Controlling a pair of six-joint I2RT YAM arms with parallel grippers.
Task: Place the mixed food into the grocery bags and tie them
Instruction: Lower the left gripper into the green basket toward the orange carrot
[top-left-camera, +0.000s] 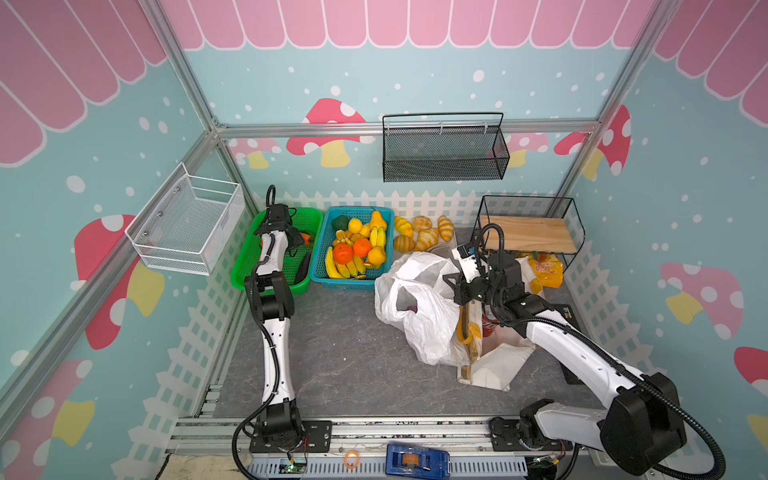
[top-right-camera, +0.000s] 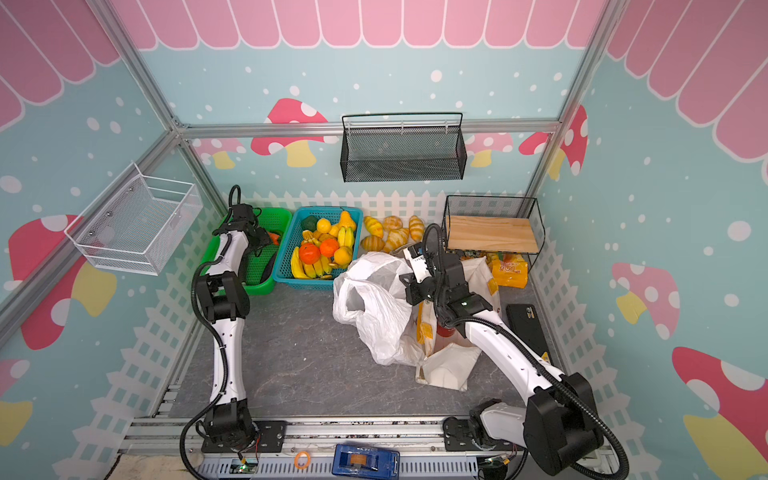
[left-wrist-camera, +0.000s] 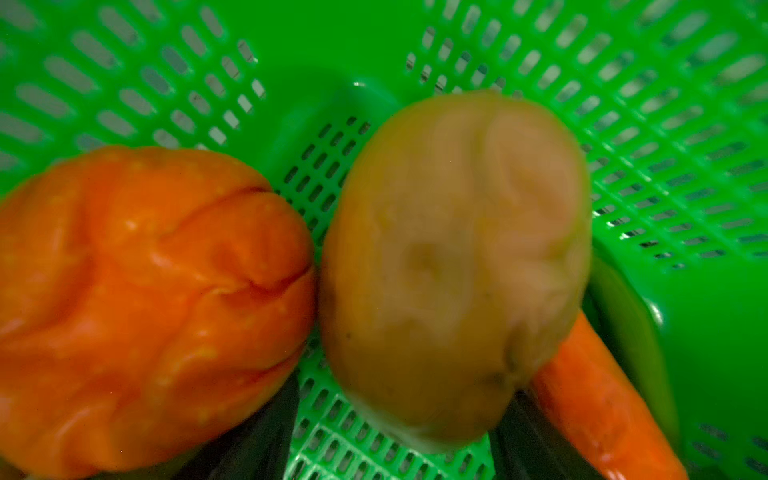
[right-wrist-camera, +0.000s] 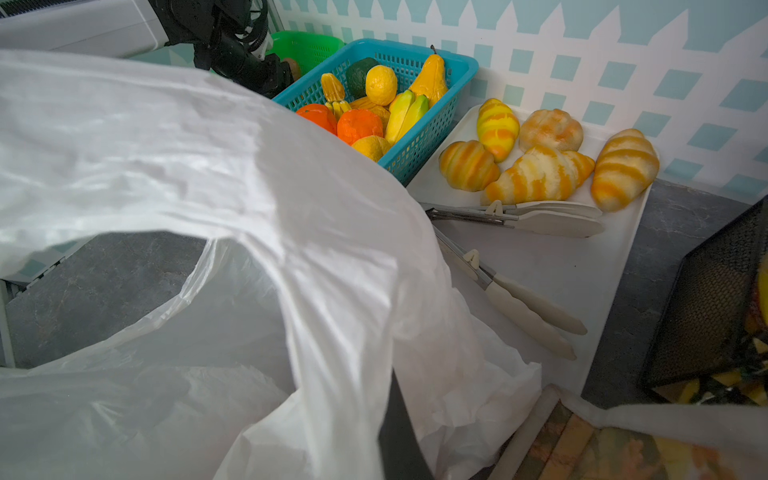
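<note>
- The plastic bag (top-left-camera: 415, 299) is slumping on the table (top-left-camera: 340, 353), with its top pinched in the closed right claw (top-left-camera: 451, 279).
- The tote (top-left-camera: 498, 365) is lying just beside it, a soda can (top-left-camera: 490, 328) showing inside.
- The left claw (top-left-camera: 296, 242) is hanging spread wide over the green basket (left-wrist-camera: 685, 124), a blurred potato (left-wrist-camera: 453, 266) between its fingers.

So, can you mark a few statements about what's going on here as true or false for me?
1. The right claw pinches the white plastic bag. True.
2. The croissants lie in the blue basket. False: they lie on the white tray beside it.
3. The left claw is down in the green basket. True.
4. The green basket holds the bananas. False: it holds a potato, an orange pepper and a carrot; the bananas are in the blue basket.
</note>
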